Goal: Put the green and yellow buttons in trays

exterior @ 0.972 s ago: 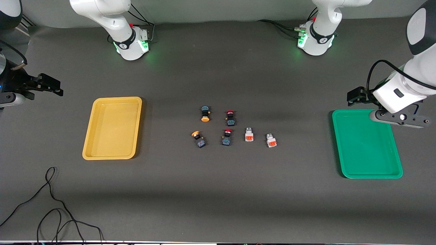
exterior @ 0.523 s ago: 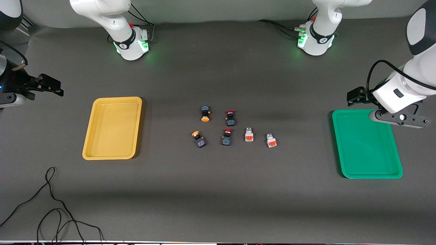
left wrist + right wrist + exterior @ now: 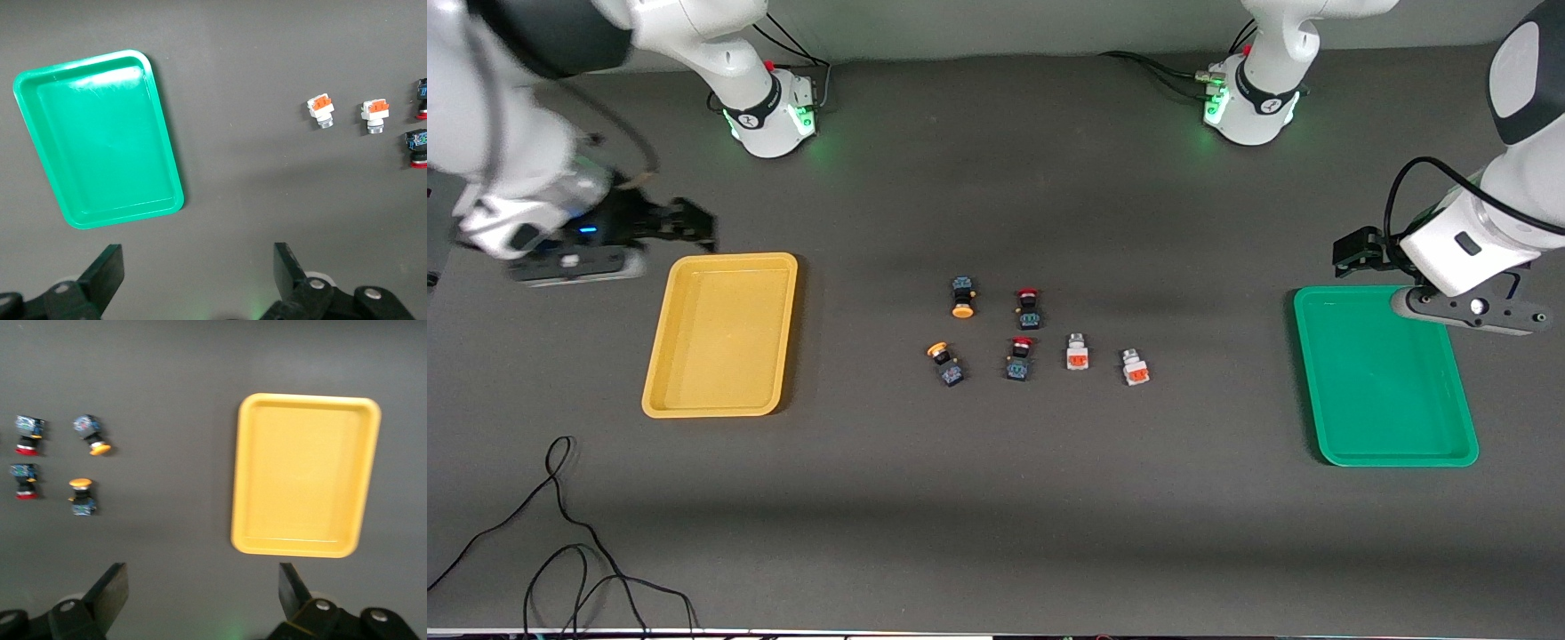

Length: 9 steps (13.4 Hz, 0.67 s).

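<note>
Yellow-capped buttons (image 3: 951, 331): two, black-bodied, lying on the tabletop (image 3: 996, 498) near its middle, one nearer the front camera than the other; well apart from both pincers.
White buttons (image 3: 1105, 359): two grey-white blocks with orange faces, side by side, toward the left arm's end of the cluster; apart from each other, untouched.
Yellow tray (image 3: 720, 334): flat on the tabletop toward the right arm's end, nothing in it.
Green tray (image 3: 1385, 377): flat toward the left arm's end, nothing in it.
Right pincer (image 3: 685, 224): released, fingers spread wide, grasping nothing; hung just off the yellow tray's corner nearest the arms' bases.
Left pincer (image 3: 1356, 249): released, fingers wide, grasping nothing; hung by the green tray's edge nearest the bases.
Hard to make out: right arm blurred in the front view; rear parts of the fingers cut off at the edge in both wrist views; one red-capped piece cropped in the left wrist view.
Red-capped buttons (image 3: 1024, 331): two, between the yellow-capped pair and the white pair.
Cables (image 3: 560, 533): black loops near the front camera, at the right arm's end.
</note>
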Tool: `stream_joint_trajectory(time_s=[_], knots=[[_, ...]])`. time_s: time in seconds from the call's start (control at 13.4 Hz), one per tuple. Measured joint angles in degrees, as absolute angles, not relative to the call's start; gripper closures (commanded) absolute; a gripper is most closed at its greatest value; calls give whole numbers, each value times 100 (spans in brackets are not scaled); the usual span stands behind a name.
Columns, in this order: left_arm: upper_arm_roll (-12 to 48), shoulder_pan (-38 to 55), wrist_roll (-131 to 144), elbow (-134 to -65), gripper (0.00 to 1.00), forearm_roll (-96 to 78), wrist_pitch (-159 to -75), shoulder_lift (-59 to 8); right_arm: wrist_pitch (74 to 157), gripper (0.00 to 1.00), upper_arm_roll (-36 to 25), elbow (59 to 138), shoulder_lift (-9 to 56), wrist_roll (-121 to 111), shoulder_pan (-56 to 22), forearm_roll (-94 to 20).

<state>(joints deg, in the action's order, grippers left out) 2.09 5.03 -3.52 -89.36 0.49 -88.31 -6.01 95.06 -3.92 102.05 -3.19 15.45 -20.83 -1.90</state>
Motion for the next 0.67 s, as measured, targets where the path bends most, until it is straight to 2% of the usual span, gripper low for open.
stream_joint_trajectory(time_s=[0.67], knots=[[121,282,-380,-8902,1,-13,-8822,-632,10791,0,-365,11208,-337,4645,-4580,-144]])
